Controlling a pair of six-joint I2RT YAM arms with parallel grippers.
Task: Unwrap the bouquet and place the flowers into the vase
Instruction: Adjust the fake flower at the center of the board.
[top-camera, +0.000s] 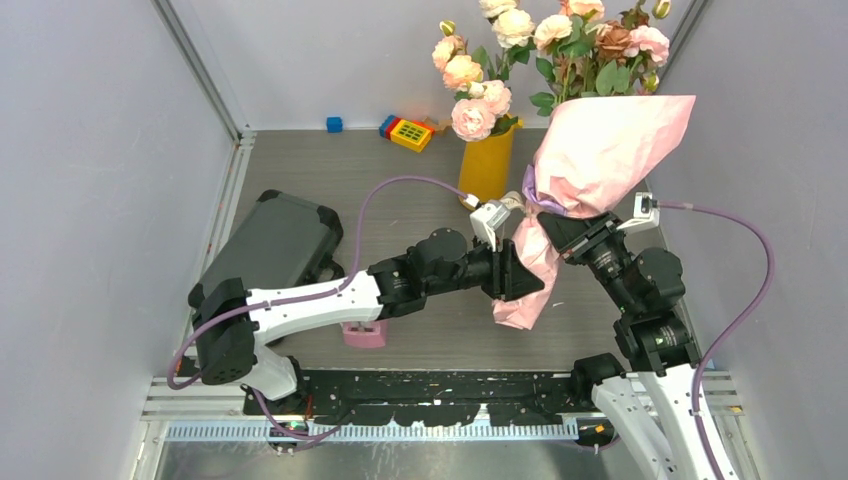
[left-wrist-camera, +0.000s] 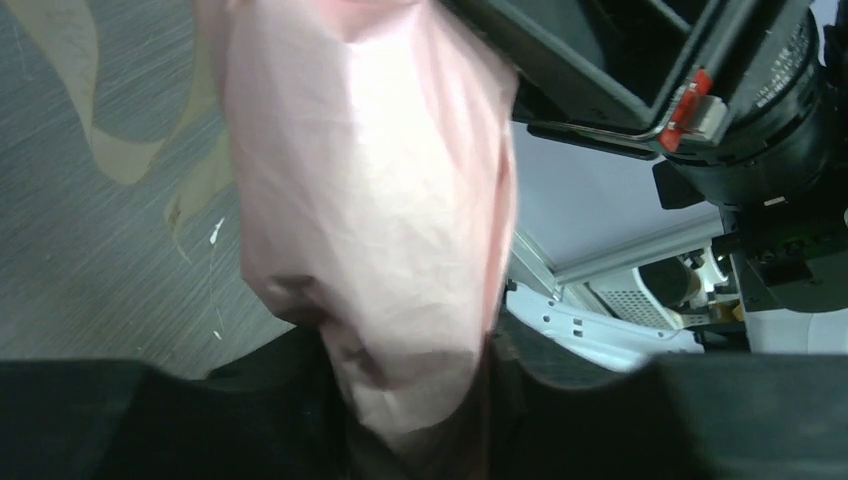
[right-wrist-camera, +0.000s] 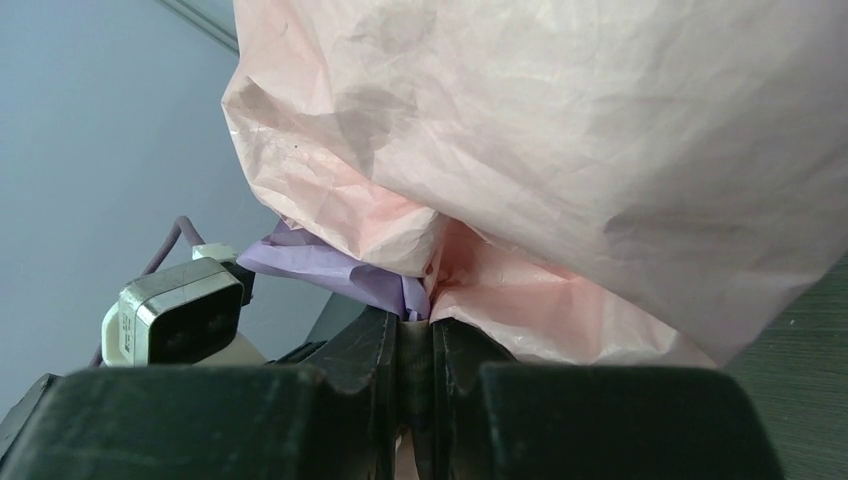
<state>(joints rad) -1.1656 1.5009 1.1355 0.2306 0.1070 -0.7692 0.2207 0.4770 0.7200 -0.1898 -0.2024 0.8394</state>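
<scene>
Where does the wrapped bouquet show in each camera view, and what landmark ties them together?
Top external: the bouquet sits right of centre, a pink cone beside the vase.
Left wrist: its pink tail fills the upper centre.
Right wrist: its crinkled paper spans the top.
Landmark: the right gripper, fingers shut on its neck; its black body shows top right in left wrist.

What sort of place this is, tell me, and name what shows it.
Probably a robot test cell: bare grey walls in aluminium framing, a left arm and right arm bolted to a perforated base rail, and props like toy blocks near the vase.
</scene>
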